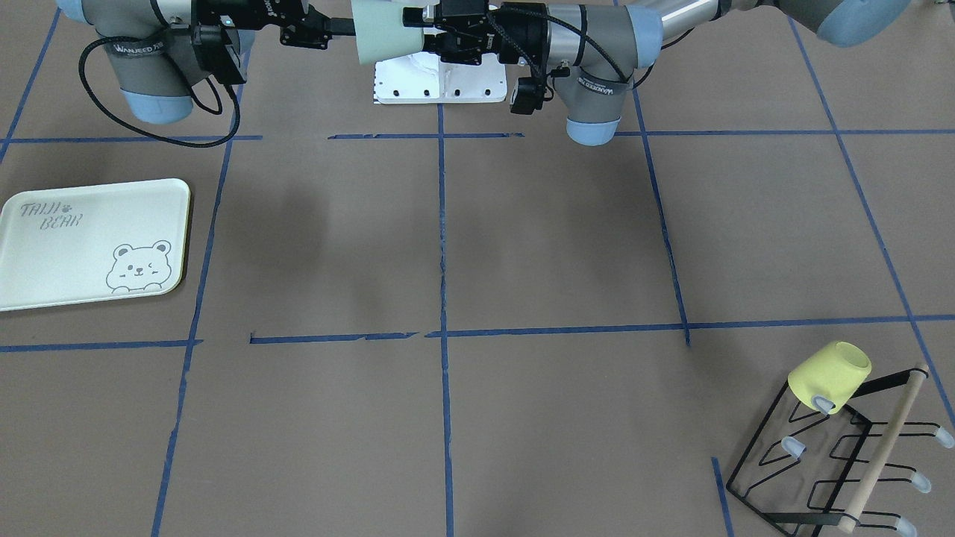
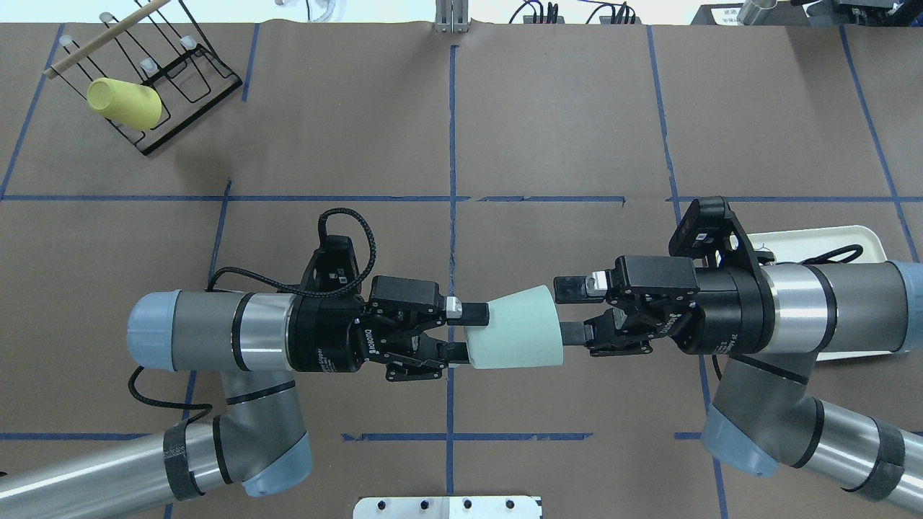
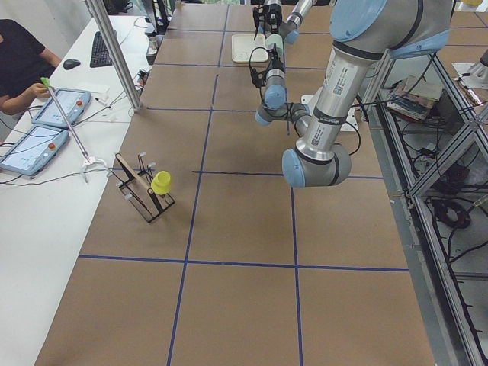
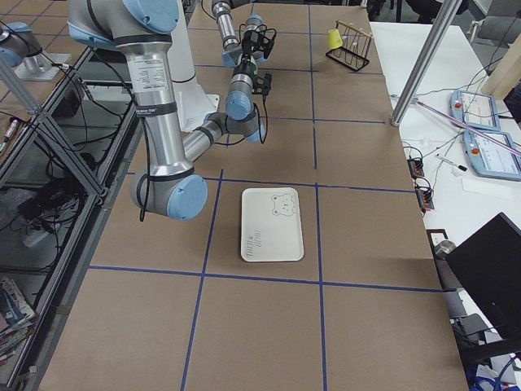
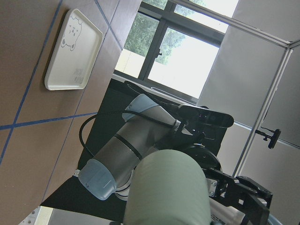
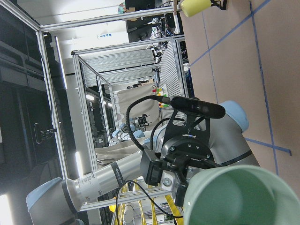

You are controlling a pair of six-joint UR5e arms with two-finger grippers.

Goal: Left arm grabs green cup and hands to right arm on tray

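Overhead: the left tool [image 2: 463,331] pinches the narrow base of the green cup [image 2: 515,329], which is held sideways in the air above the middle of the worktop [image 2: 562,130]. The right tool [image 2: 573,311] meets the cup's mouth from 3 o'clock, its fingers spread at the rim and not clamped.

Front-facing: the tray [image 1: 74,257] lies at 9 o'clock, well apart from the cup.

The pickup looks done. The right tool's grasp, the left tool's release and the placing on the tray are still to come.
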